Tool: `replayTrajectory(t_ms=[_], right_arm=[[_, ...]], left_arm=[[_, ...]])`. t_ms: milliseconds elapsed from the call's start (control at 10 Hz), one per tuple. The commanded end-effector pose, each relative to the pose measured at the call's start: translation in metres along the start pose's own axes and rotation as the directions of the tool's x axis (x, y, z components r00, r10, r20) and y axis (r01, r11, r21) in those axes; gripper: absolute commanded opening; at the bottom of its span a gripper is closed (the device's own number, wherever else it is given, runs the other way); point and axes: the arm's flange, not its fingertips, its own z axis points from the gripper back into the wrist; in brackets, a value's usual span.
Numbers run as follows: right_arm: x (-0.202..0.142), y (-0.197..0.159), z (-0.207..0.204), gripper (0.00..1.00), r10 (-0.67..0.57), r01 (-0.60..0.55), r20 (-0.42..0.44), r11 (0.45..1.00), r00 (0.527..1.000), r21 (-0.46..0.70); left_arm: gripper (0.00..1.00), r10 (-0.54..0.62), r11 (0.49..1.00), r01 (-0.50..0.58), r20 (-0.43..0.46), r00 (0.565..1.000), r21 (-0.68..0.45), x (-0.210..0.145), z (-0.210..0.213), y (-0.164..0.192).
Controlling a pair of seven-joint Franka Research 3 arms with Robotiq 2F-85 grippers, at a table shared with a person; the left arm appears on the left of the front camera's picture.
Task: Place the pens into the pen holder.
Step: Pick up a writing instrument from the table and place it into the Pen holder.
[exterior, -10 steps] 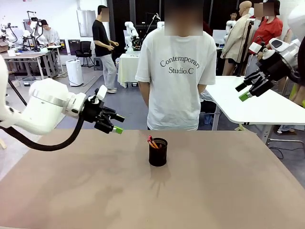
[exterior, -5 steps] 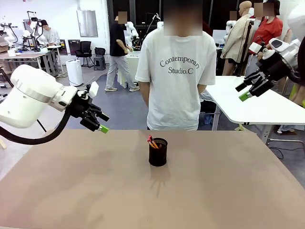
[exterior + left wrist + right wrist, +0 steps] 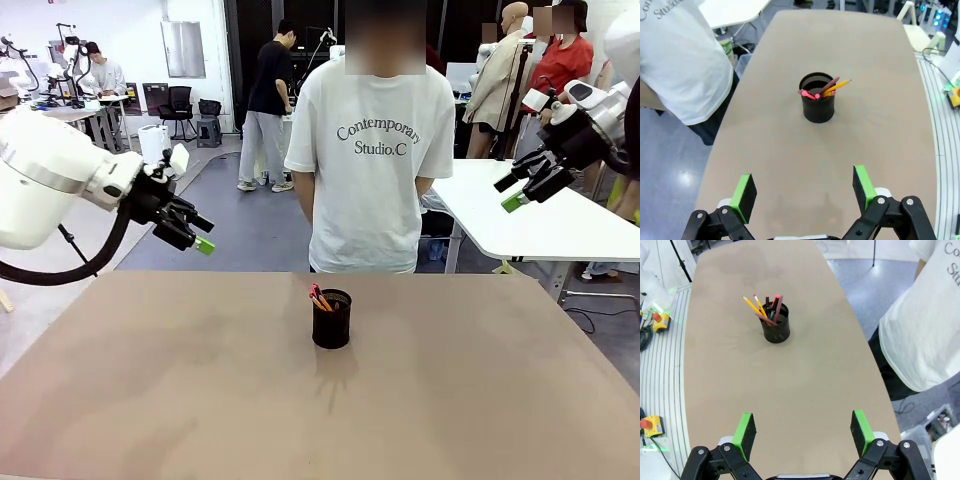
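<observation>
Pens in the holder, both arms raised clear of the desk.
The pens (image 3: pixel 826 89) stand inside the pen holder (image 3: pixel 817 104), well ahead of the left gripper (image 3: pixel 802 192) and the right gripper (image 3: pixel 802 432); both sets of jaws are spread wide, nothing between them. A person (image 3: pixel 368 150) stands behind the desk (image 3: pixel 180 390).
</observation>
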Motion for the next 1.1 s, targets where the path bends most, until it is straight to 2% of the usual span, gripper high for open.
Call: replayTrajectory(t_ms=[0, 200, 600, 700, 1000], right_arm=[[0.002, 0.001, 0.002, 1.00, 0.003, -0.003, -0.008, 1.000, 1.000, 0.002], [0.002, 0.001, 0.002, 1.00, 0.003, -0.003, -0.008, 1.000, 1.000, 0.002], [0.002, 0.001, 0.002, 1.00, 0.003, -0.003, -0.008, 1.000, 1.000, 0.002], [0.002, 0.001, 0.002, 1.00, 0.003, -0.003, -0.008, 1.000, 1.000, 0.002], [0.002, 0.001, 0.002, 1.00, 0.003, -0.003, -0.008, 1.000, 1.000, 0.002]], left_arm=[[1.00, 0.001, 1.000, 0.000, 0.049, 0.999, -0.026, 0.006, 0.018, -0.005], [1.00, -0.005, 0.998, 0.011, 0.091, 0.996, -0.058, 0.010, 0.034, -0.003], [1.00, -0.016, 0.999, 0.021, 0.111, 0.994, -0.045, 0.015, 0.042, -0.001], [1.00, -0.011, 0.999, 0.014, 0.075, 0.997, -0.044, 0.015, 0.040, -0.003], [1.00, -0.011, 0.999, 0.014, 0.075, 0.997, -0.044, 0.015, 0.040, -0.003]])
